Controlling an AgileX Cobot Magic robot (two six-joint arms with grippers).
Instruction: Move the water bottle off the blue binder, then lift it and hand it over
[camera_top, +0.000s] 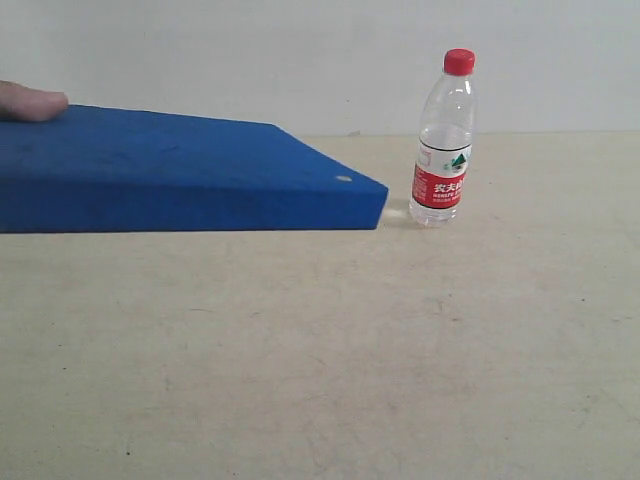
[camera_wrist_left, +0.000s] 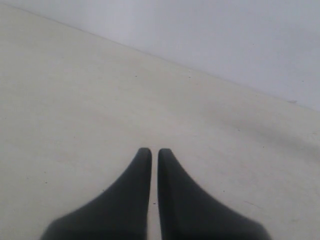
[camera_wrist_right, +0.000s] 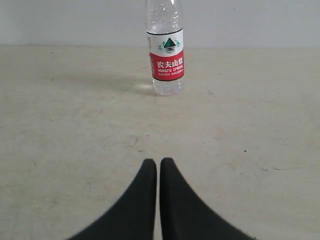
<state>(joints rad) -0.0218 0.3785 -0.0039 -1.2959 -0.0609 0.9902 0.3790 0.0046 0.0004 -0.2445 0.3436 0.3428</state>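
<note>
The water bottle (camera_top: 444, 140) stands upright on the beige table, just right of the blue binder's corner and off it. It has a red cap and a red-and-white label. The blue binder (camera_top: 170, 175) fills the left of the exterior view, held tilted above the table, with a silver rivet near its right corner. In the right wrist view the water bottle (camera_wrist_right: 166, 55) stands straight ahead of my right gripper (camera_wrist_right: 158, 163), which is shut and empty, well short of it. My left gripper (camera_wrist_left: 154, 152) is shut and empty over bare table. Neither gripper shows in the exterior view.
A person's fingertip (camera_top: 30, 102) rests on the binder's far left edge. The beige table (camera_top: 330, 350) runs back to a pale wall behind the bottle.
</note>
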